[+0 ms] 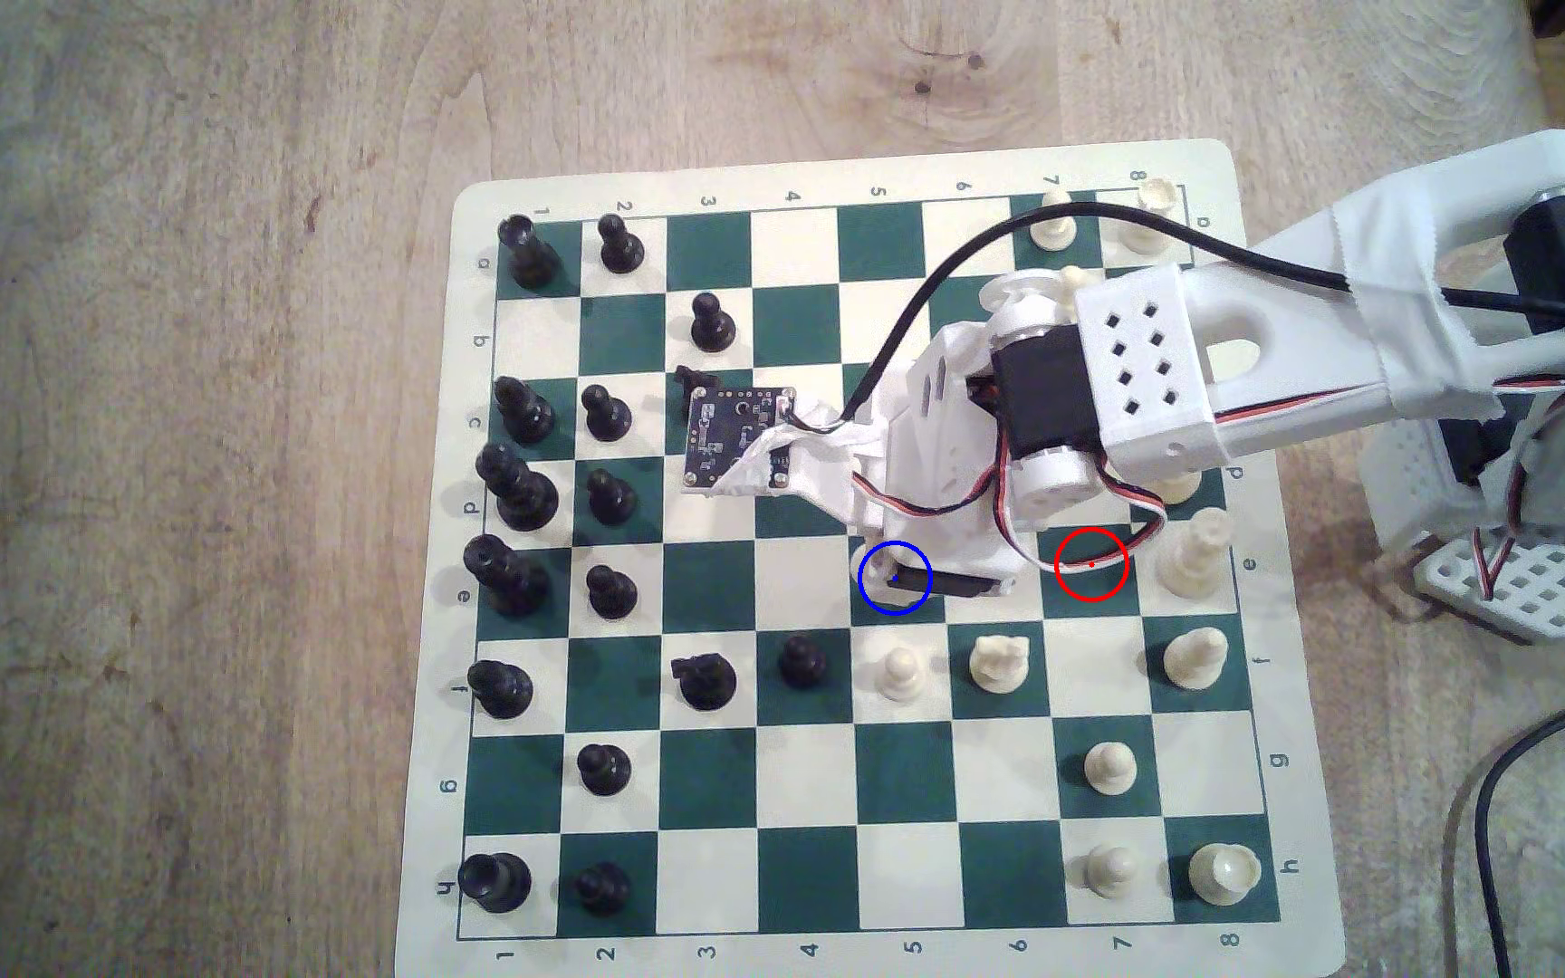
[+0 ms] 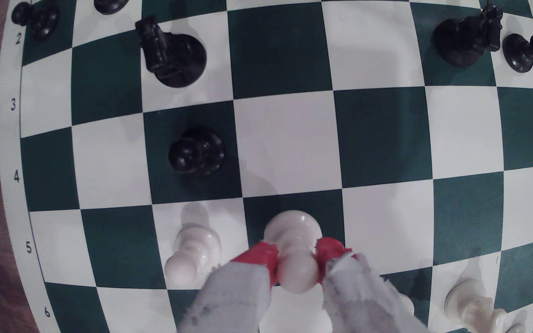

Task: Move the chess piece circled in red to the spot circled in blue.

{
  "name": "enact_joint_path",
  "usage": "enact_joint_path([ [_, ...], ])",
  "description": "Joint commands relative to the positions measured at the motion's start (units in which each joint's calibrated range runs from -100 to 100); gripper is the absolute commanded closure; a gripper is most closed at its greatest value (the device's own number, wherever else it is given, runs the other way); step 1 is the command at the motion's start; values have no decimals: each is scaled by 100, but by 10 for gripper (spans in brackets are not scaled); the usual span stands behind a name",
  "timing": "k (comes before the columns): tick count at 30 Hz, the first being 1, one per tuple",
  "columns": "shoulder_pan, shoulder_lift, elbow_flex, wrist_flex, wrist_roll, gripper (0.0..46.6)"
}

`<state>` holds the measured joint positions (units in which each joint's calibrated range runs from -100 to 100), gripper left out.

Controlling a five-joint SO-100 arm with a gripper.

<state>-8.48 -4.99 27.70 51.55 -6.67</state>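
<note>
In the wrist view my gripper (image 2: 297, 257) is shut on the chess piece (image 2: 292, 227), a cream pawn. The red fingertips (image 2: 260, 256) press either side of its ball head. Its round base sits over the spot (image 2: 258, 211), a dark green square; whether it touches the board I cannot tell. In the exterior view the gripper (image 1: 901, 575) reaches under the white arm onto the blue-ringed spot (image 1: 901, 611), and the arm hides most of the pawn. The red-ringed green square (image 1: 1091, 564) holds no piece; a servo wire crosses it.
Another cream pawn (image 1: 899, 670) (image 2: 194, 249) stands on the square beside the spot. A black pawn (image 1: 800, 658) (image 2: 196, 152) and a black knight (image 1: 703, 679) (image 2: 170, 54) stand farther off. A cream knight (image 1: 1000, 661) is near. The squares toward the black ranks are bare.
</note>
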Motion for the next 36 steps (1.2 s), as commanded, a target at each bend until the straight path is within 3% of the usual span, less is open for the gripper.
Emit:
enact_joint_path([
  [1,70,40,-77,-69,29,456],
  [30,-71,405,13,-225,-5,455],
  [36,-47,448,31,-209,34,429],
])
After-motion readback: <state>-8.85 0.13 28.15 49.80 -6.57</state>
